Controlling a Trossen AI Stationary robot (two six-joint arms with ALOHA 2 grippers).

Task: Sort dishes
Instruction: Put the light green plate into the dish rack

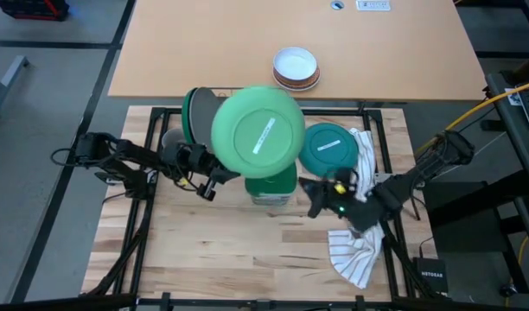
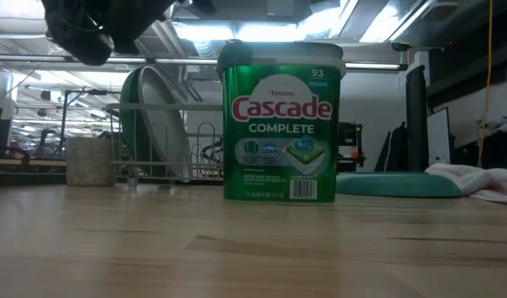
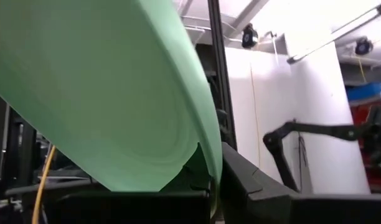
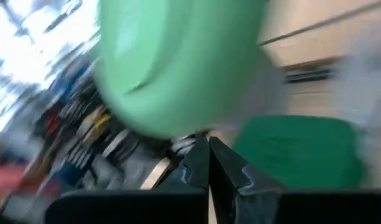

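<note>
The tub (image 2: 282, 124) before you reads "Cascade Complete", "93". Your left gripper (image 1: 219, 177) clamps the light green plate (image 1: 258, 131) above it, mid-tabletop. Your right gripper (image 1: 321, 197), fingers closed and empty, sits by the teal plate (image 1: 328, 149) near the right edge.

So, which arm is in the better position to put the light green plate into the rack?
Left. The left gripper already holds the light green plate raised, close to the dish rack. The right gripper is by the teal plate, farther from the rack.

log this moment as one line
left tool: holds light green plate up over tub | right tool: shut, empty, by towel | teal plate: on table
</note>
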